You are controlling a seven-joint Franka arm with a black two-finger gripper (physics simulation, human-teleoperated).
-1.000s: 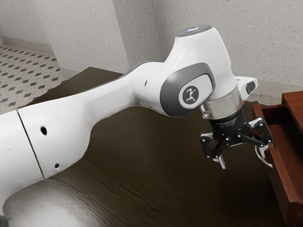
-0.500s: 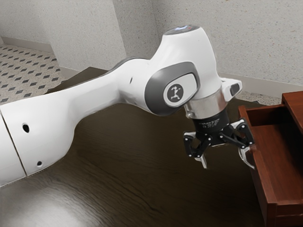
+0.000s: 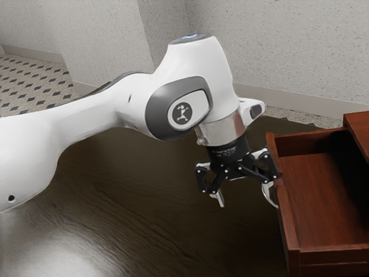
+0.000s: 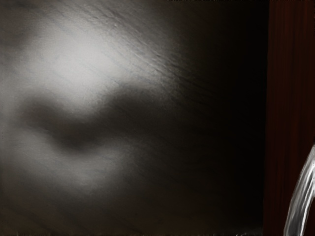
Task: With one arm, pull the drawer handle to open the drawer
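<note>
Exterior view: the white arm (image 3: pixel 115 121) comes in from the exterior view's left and bends down over the dark wood counter (image 3: pixel 144 225). Its black gripper (image 3: pixel 244 195) points down at the counter, with its two fingers spread wide and nothing clamped between them. The finger (image 3: pixel 218 197) on the exterior view's left hangs free above the counter.

The other finger is right at the front panel of the drawer (image 3: pixel 323 184), where the pale curved handle (image 3: pixel 269 195) shows. Finger and handle overlap there, so it is hard to tell whether they touch or only sit just beside each other.

The drawer is reddish-brown wood and lies immediately on the exterior view's right of the gripper. It stands open, with its bare inside floor and side walls in plain sight. Its front panel faces the gripper, and its back end meets the cabinet body (image 3: pixel 357 124) at the exterior view's right edge.

Behind the counter there are a speckled wall (image 3: pixel 288 46) and a patterned tile floor (image 3: pixel 34 81).

In the wrist view the counter (image 4: pixel 98 73) spreads out below the hand, carrying a soft dark shadow. The drawer front (image 4: pixel 290 98) runs as a dark red band close beside the hand. The handle (image 4: pixel 301 196) shows as a shiny, pale, curved strip against that band.
</note>
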